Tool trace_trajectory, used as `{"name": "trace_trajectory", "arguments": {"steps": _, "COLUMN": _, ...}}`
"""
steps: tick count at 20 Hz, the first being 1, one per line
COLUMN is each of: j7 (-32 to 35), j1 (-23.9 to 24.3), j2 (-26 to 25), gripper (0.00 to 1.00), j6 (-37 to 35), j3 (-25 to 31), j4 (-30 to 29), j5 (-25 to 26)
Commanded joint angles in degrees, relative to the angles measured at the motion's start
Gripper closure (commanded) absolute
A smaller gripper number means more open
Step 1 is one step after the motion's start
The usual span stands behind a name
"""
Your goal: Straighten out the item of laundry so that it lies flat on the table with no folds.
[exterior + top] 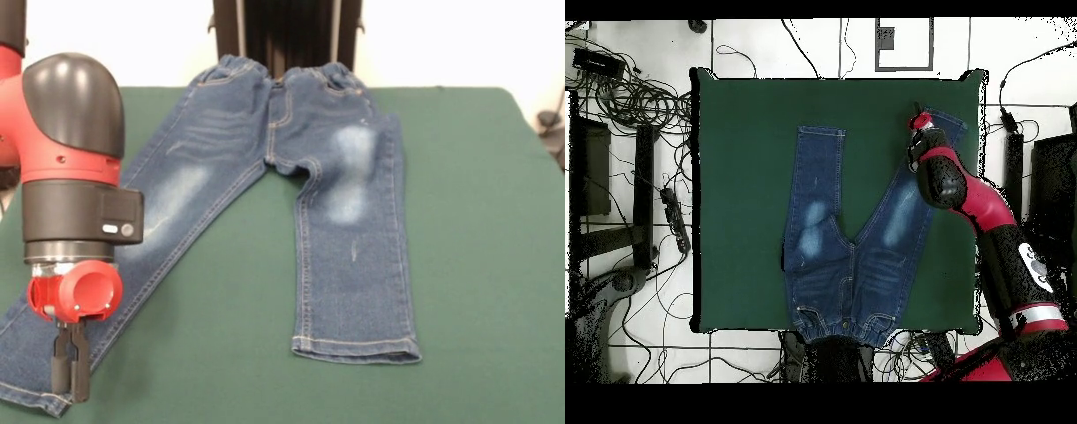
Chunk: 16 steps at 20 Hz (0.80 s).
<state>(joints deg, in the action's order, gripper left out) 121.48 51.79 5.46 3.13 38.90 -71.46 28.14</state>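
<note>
Denim jeans [344, 221] spread on table [494, 265], claw [70, 375] covering one cuff

No text, label, brand, number or sign can be read anywhere: none on the jeans [291, 168], none on the green worktop [477, 265], and none on the red and black arm [71, 150].

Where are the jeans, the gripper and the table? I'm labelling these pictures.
jeans [353, 265]: front view, on the straight leg, below the faded patch.
gripper [70, 393]: front view, at its black tips over the spread leg's hem.
table [740, 200]: overhead view, on bare green cloth beside the jeans.
</note>
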Motion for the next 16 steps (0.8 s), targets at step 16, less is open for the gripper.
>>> {"name": "trace_trajectory", "arguments": {"steps": 16, "j7": 7.0, "j1": -7.1, "j2": -1.6, "gripper": 0.0, "j6": -6.1, "j3": -6.2, "j4": -7.0, "j5": -2.7}}
